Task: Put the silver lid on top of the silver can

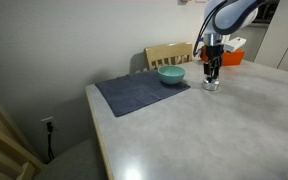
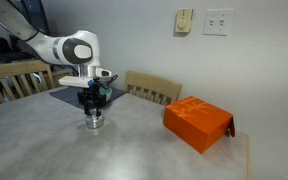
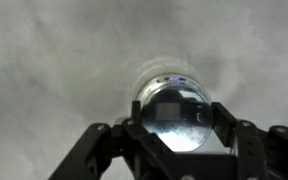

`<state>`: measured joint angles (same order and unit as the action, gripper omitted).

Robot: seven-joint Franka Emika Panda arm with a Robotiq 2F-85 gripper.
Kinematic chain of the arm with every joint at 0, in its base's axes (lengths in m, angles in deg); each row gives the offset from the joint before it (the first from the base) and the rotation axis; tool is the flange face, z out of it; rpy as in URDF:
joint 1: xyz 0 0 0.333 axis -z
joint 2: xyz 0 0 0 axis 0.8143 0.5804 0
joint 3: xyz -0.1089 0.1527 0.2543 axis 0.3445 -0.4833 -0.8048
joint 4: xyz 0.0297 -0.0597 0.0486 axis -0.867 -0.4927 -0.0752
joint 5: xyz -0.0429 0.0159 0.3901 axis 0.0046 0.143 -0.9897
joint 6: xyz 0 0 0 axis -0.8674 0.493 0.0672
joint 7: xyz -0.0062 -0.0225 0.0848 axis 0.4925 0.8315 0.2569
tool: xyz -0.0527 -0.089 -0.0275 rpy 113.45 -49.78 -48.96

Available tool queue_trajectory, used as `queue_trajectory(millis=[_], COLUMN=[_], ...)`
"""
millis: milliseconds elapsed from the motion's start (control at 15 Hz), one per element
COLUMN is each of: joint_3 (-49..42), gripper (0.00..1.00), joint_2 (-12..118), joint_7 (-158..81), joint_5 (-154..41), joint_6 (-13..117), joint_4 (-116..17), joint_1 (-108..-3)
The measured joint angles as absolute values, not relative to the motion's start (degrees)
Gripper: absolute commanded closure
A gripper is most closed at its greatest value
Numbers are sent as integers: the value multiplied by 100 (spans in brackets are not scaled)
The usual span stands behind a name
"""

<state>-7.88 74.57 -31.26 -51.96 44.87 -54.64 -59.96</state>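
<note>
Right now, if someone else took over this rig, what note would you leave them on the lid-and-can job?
The gripper hangs directly over the silver can, pointing down. The wrist view shows what is likely the silver lid, a shiny round piece between the fingers. The grip looks closed on it.
The can stands upright on the table, near the teal bowl and apart from the orange box.
Done: the lid appears to be at the can.
Left: confirm it is seated, release, lift away.

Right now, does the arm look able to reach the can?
Probably yes: the gripper hangs right above the can, and the bowl and box stand well aside.
</note>
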Motion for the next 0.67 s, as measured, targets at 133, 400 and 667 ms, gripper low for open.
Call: queue_trajectory(millis=[133, 400, 667], joint_3=[-805, -810, -810], gripper=[56, 11, 0], joint_2=[7460, 7463, 7481], joint_7=[-3033, -2991, -2991], joint_5=[-5318, -5433, -5443], joint_6=[4471, 4462, 4462], joint_4=[-5461, -5460, -5461], joint_1=[-5939, -5897, -5896])
